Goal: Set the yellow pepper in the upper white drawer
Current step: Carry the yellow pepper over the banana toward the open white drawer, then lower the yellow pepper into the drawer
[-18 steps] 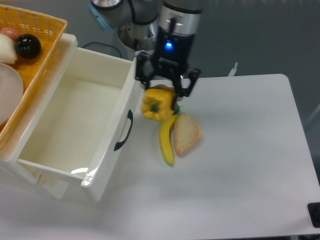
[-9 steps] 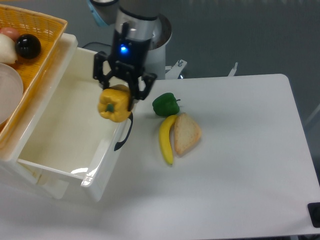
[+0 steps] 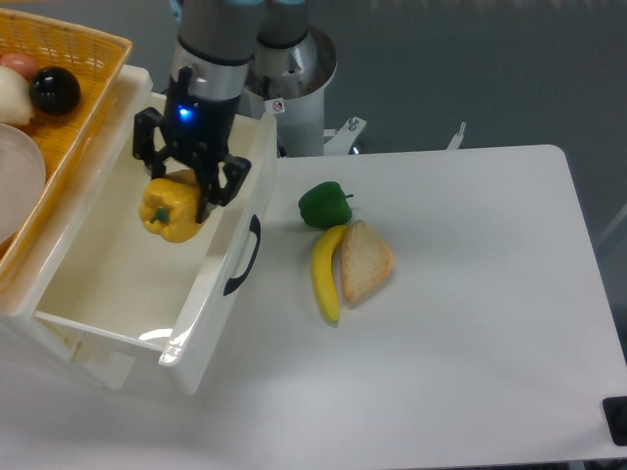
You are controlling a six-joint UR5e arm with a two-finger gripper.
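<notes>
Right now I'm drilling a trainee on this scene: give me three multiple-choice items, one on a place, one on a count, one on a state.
1. Where is the yellow pepper?
A. over the open drawer
B. on the table beside the bread
C. in the basket
2. How many peppers show?
A. one
B. two
C. three
3. The tool is:
A. open and empty
B. shut on the yellow pepper
C. out of view

A: it hangs above the drawer's white inside.
B: a green pepper lies on the table too.
B: its fingers clamp the pepper.
</notes>
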